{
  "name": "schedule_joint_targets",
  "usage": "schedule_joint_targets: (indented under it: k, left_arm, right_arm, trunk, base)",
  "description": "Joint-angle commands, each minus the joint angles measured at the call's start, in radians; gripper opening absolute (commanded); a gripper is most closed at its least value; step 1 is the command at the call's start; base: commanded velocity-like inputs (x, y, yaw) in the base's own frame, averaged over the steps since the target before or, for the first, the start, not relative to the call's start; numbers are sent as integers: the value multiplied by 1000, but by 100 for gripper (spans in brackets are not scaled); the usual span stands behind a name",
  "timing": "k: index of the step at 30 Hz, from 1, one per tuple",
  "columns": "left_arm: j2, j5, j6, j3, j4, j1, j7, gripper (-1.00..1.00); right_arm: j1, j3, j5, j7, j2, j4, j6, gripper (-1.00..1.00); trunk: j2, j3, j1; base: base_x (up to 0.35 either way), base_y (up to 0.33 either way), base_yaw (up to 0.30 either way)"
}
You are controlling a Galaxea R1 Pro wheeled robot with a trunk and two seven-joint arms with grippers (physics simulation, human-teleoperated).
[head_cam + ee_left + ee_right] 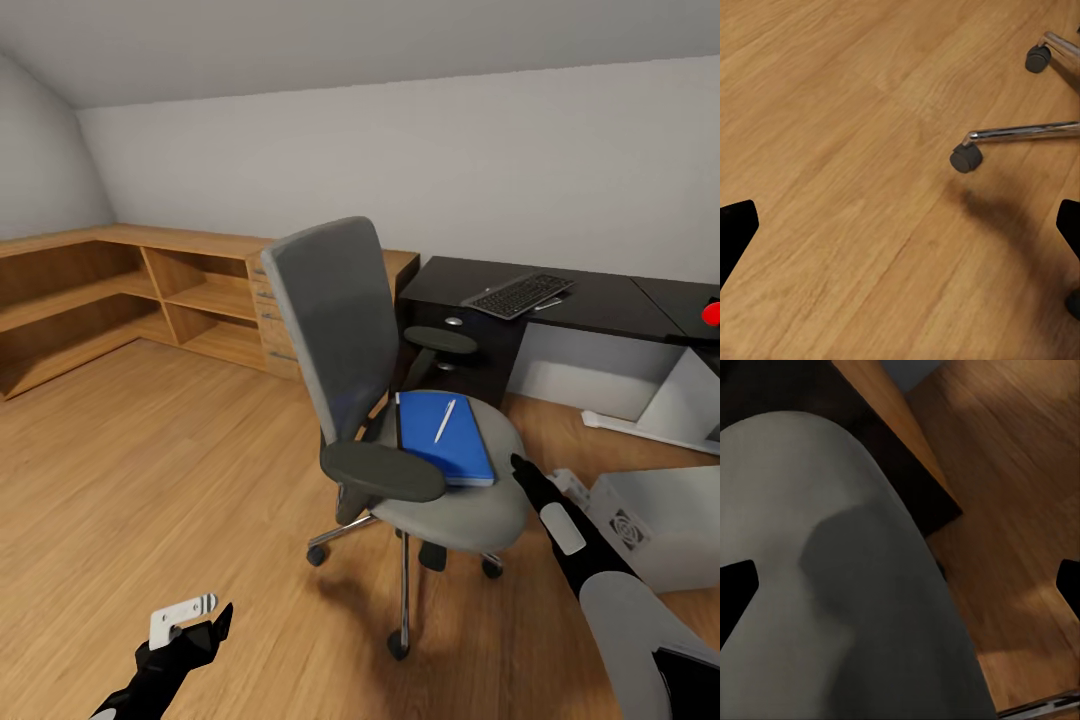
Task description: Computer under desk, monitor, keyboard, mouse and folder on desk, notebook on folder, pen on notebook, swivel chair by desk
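Two things lie on the swivel chair (pixel 440 480) seat: the blue folder (pixel 447 437) flat near its middle, and the pen (pixel 445 420) resting diagonally on top of the folder. I cannot pick out the notebook; a dark strip along the folder's left edge might be it, but that is unclear.

The right gripper (pixel 519 466) hovers just at the seat's right rim, near the folder's near-right corner; its wrist view looks onto the grey seat with both finger tips at the frame's edges, so it stands wide and holds nothing. The left gripper (pixel 205 625) hangs low over the wooden floor (pixel 150 480), left of the chair's chrome base (pixel 1020 133), likewise spread wide and empty.

The folder looks thin, stiff and light, and probably slick. Lying flat on the cushion it offers little to pinch; the near edge or a corner seems the best place to take hold. The loose pen would likely roll off if the folder tilts, so lifting it away first seems wise. The chair rides on casters and may drift if pushed.

Far right, the keyboard (pixel 520 294) sits on the black desk (pixel 600 300). The computer (pixel 660 520) stands on the floor right of the chair. The light-wood shelves (pixel 120 290) along the far left wall appear bare.
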Motion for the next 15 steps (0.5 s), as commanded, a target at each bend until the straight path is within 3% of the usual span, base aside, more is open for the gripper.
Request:
schedule_joint_targets:
  k: [1, 10, 12, 15]
  left_arm:
    - [-1, 10, 6, 1, -2, 0, 1, 100]
    - [-1, 10, 6, 1, -2, 0, 1, 100]
    - [-1, 11, 7, 1, -1, 0, 1, 100]
    - [-1, 10, 7, 1, 2, 0, 1, 100]
  right_arm:
    - [0, 1, -11, -2, 0, -1, -1, 100]
    - [0, -1, -17, -2, -9, 1, 7, 100]
    - [0, -1, -37, -2, -17, 1, 29, 100]
    - [0, 0, -119, 1, -45, 1, 111, 100]
  trunk:
    - [0, -1, 0]
    - [0, -1, 0]
    - [0, -1, 0]
    - [0, -1, 0]
  base:
    - [0, 0, 0]
    - [0, 0, 0]
    - [0, 0, 0]
    - [0, 0, 0]
